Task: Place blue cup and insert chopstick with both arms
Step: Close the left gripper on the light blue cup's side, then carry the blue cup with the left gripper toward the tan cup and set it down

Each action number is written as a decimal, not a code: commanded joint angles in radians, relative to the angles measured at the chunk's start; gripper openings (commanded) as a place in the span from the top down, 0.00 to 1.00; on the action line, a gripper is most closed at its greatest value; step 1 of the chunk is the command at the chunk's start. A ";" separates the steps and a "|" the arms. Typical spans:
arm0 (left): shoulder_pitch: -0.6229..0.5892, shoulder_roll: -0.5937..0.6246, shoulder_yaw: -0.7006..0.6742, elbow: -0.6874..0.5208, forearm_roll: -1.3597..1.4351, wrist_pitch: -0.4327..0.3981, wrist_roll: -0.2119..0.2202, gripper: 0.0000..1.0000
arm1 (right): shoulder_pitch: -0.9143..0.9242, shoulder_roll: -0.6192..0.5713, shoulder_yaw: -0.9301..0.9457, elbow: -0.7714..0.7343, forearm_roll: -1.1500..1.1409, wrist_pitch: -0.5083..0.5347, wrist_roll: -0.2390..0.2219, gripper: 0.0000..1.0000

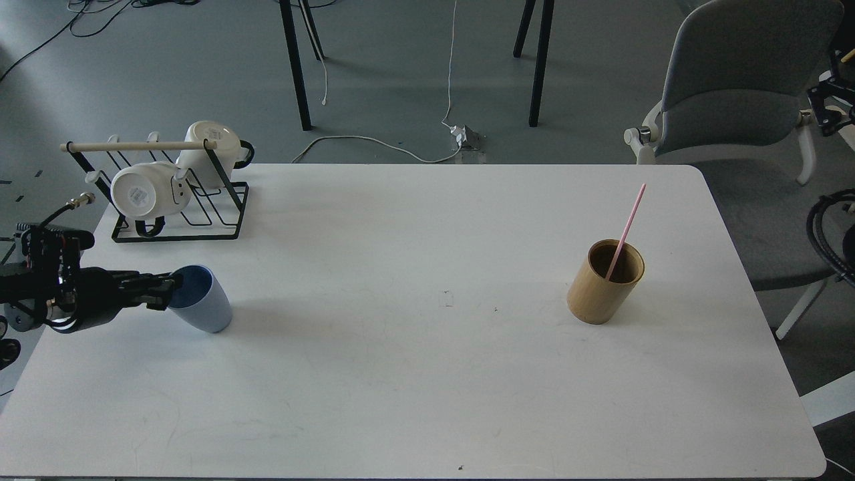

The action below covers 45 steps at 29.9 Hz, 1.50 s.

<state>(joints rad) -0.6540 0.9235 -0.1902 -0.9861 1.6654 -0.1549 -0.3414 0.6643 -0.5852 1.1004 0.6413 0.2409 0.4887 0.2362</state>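
The blue cup stands on the white table at the left, leaning left, its mouth facing my left gripper. The gripper's tips are at the cup's rim and hide the rim's left side. I cannot tell its fingers apart, or whether they hold the rim. The pink chopstick stands slanted in the tan bamboo cylinder at the right. My right gripper shows as a small dark part at the right edge, beside the chair and far above the cylinder. Its fingers cannot be made out.
A black wire rack with two white mugs and a cream wooden rod stands at the table's back left, behind the cup. A grey chair stands past the table's right corner. Black cables hang at the right edge.
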 commanded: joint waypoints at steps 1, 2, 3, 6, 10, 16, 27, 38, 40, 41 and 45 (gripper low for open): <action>-0.022 -0.015 0.001 -0.003 0.002 -0.005 -0.001 0.99 | 0.015 -0.004 -0.001 -0.002 0.000 0.000 0.000 0.01; -0.038 -0.015 0.001 -0.009 0.005 -0.006 -0.001 0.99 | 0.024 -0.004 -0.001 -0.002 0.000 0.000 -0.001 0.01; -0.061 -0.015 0.001 -0.013 0.011 -0.015 -0.001 0.99 | 0.035 -0.007 -0.001 -0.002 -0.002 0.000 -0.001 0.01; -0.149 -0.017 0.001 -0.016 0.024 -0.109 -0.001 0.99 | 0.043 -0.028 -0.004 -0.002 -0.002 0.000 -0.001 0.01; -0.254 -0.075 0.001 -0.034 0.066 -0.236 0.028 0.99 | 0.058 -0.030 -0.008 -0.002 -0.002 0.000 -0.001 0.01; -0.392 -0.260 0.001 -0.100 0.218 -0.334 0.087 0.98 | 0.090 -0.036 -0.016 -0.002 -0.015 0.000 -0.006 0.01; -0.443 -0.593 0.073 -0.100 0.223 -0.334 0.191 0.98 | 0.089 -0.094 -0.017 -0.002 -0.017 0.000 -0.008 0.01; -0.475 -0.820 0.133 -0.010 0.243 -0.334 0.225 0.98 | 0.077 -0.107 -0.016 -0.002 -0.015 0.000 -0.008 0.01; -0.472 -0.848 0.136 0.030 0.249 -0.334 0.225 0.98 | 0.075 -0.108 -0.016 -0.002 -0.015 0.000 -0.008 0.01; -0.470 -0.856 0.136 0.044 0.251 -0.334 0.225 0.97 | 0.074 -0.110 -0.014 -0.002 -0.017 0.000 -0.008 0.01; -0.464 -0.853 0.138 0.055 0.251 -0.334 0.220 0.97 | 0.066 -0.126 -0.014 -0.002 -0.015 0.000 -0.008 0.01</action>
<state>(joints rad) -1.1237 0.0702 -0.0533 -0.9387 1.9162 -0.4888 -0.1171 0.7342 -0.7010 1.0859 0.6395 0.2251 0.4887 0.2285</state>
